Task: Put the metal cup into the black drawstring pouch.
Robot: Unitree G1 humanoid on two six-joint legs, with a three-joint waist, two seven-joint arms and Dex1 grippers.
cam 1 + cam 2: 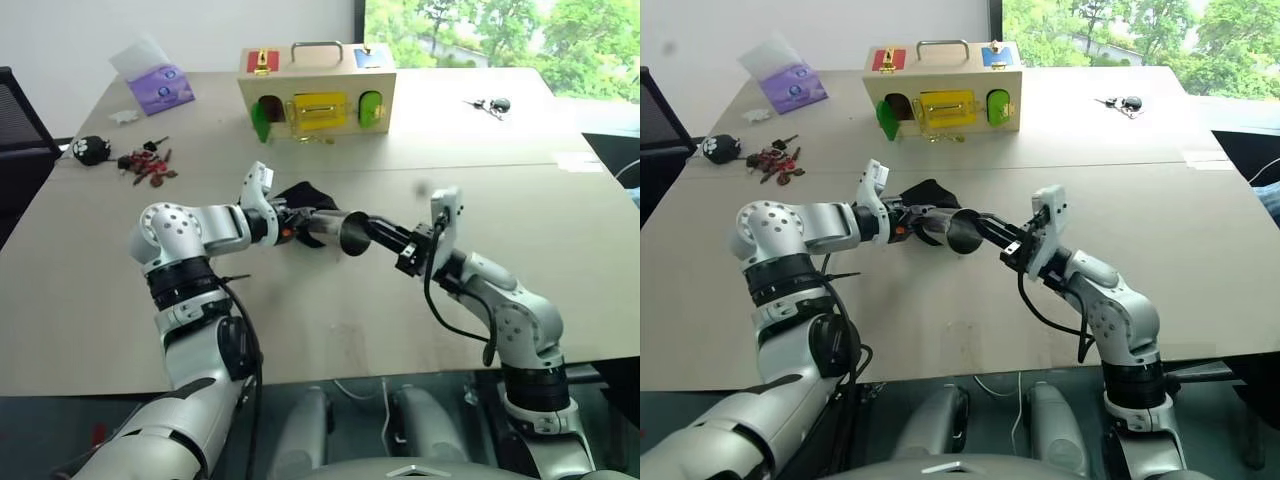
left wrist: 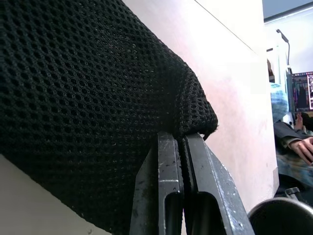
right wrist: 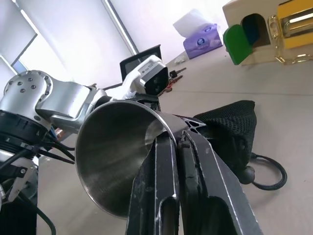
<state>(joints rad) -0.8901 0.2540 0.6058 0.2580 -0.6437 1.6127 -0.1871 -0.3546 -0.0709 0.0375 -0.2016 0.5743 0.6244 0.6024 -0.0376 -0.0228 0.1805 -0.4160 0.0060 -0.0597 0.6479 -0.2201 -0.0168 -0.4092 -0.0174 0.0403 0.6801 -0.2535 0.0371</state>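
Over the middle of the tan table [image 1: 560, 230], left eye view: both arms meet above the surface. Left gripper [image 1: 298, 222] reaches in from the left, fingers pressed together on the edge of the black drawstring pouch [image 1: 305, 195], which hangs bunched just behind the fingers. Right gripper [image 1: 372, 230] reaches in from the right, fingers together on the rim of the metal cup [image 1: 335, 231]; cup lies on its side, open mouth turned toward the right arm, base toward the pouch, the two touching or nearly so. Farther back: wooden latch box [image 1: 316, 98] with handle and coloured doors, purple tissue pack [image 1: 160, 87], a scatter of keys [image 1: 148, 165] beside a small black-and-white toy [image 1: 92, 150], another key bunch [image 1: 488, 104] at the far right. Right eye view: same layout; cup held off the table, pouch partly hidden behind it. Left wrist view: black mesh of the pouch fills the upper part, its edge pinched between the two closed fingers [image 2: 168, 186]; rim of the cup at the lower corner; a person's hand [image 2: 303, 147] and sleeve beyond the table edge. Right wrist view: fingers [image 3: 164, 191] clamped on the cup rim, one inside and one outside the wall; pouch lies past the cup with its cord [image 3: 266, 171] looping onto the table.
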